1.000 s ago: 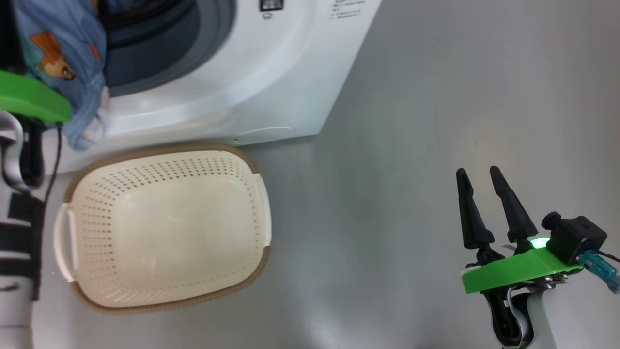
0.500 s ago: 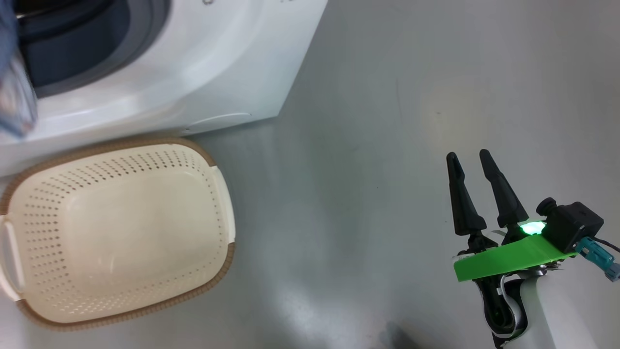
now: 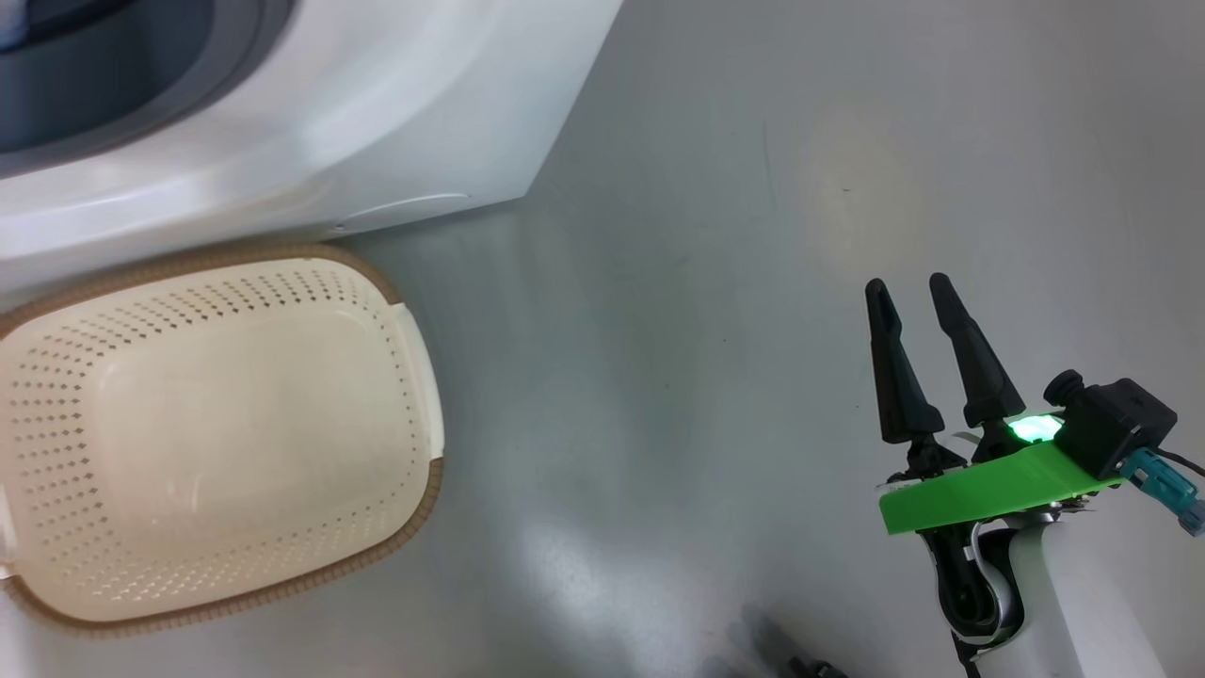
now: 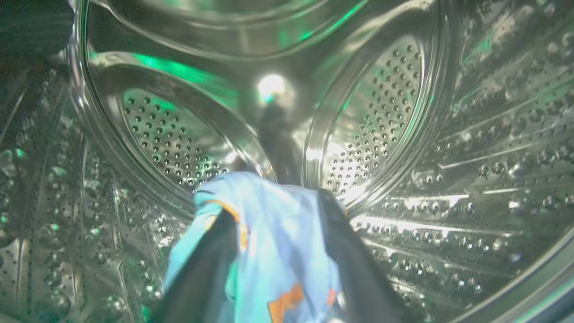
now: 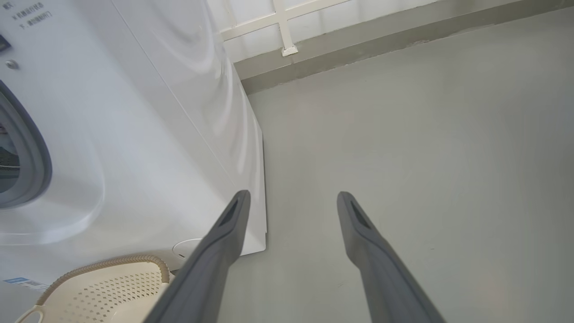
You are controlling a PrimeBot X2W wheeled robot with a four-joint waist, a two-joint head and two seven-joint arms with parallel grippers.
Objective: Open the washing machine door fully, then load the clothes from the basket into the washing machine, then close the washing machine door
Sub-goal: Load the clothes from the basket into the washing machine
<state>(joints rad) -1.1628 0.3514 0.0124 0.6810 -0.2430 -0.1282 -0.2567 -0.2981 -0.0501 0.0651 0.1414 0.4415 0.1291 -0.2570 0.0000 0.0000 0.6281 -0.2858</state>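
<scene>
In the drum [image 4: 385, 112] my left end effector [image 4: 276, 206] is released, clothes [image 4: 278, 251] draped between its fingers [image 4: 202, 273]; my right end effector [image 3: 907, 282] hangs released above the floor [image 3: 706, 282].

Lower right of head view: right arm, pale forearm [image 3: 1083, 603] rising from bottom edge, green wrist plate [image 3: 988, 485] tilted, small lamp [image 3: 1034, 428] lit green. There, right jaws wide apart, holding nothing; dark right fingers [image 3: 894, 377] point up frame, leaning slightly left. Left wrist view: left jaws spread, left fingers [image 4: 204, 269] dark, blurred, rising from bottom edge.
</scene>
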